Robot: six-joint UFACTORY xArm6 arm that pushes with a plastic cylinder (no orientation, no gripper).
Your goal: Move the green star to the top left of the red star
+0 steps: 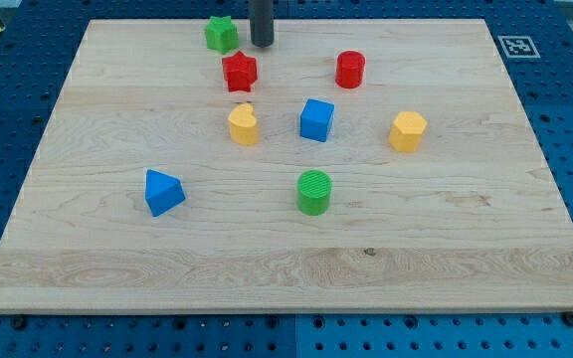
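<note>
The green star (221, 34) lies near the view's top edge of the wooden board, up and to the left of the red star (239, 72), with a small gap between them. My tip (262, 45) stands just right of the green star and above the red star's right side, touching neither as far as I can see.
A red cylinder (350, 70) sits right of the red star. A yellow block (244, 125), a blue cube (316, 120) and a yellow hexagonal block (407, 131) lie mid-board. A blue triangular block (162, 192) and a green cylinder (314, 192) lie lower. The board's top edge (366, 20) is close.
</note>
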